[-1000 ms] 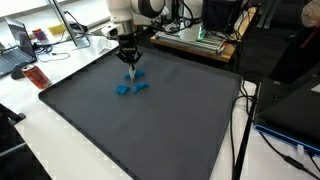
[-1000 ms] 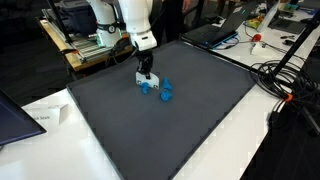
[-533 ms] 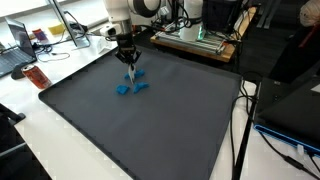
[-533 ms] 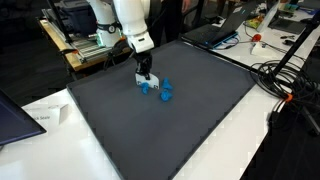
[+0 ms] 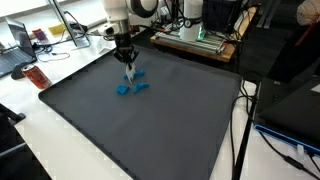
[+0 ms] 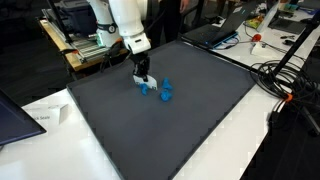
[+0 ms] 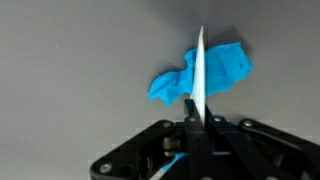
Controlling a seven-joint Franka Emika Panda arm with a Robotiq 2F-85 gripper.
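Three crumpled blue cloths lie on a dark grey mat (image 5: 150, 130), toward its far side in both exterior views (image 5: 131, 88) (image 6: 165, 92). My gripper (image 7: 195, 108) hangs just above one cloth, pointing down (image 5: 127, 60) (image 6: 142, 72). It is shut on a thin white strip (image 7: 201, 60) seen edge-on. The strip reaches from the jaws down to that cloth (image 5: 130, 75). A light-blue bit shows behind the fingers in the wrist view; what it belongs to I cannot tell.
The mat (image 6: 170, 130) covers most of a white table. A laptop (image 6: 12, 115) and paper sit at one corner, cables (image 6: 285, 80) run along a side. A red can (image 5: 35, 77) stands off the mat. Equipment (image 5: 195, 38) lines the back edge.
The gripper with the white strip has shifted a little sideways over the cloths. Its jaws stay shut and the cloths lie as before.
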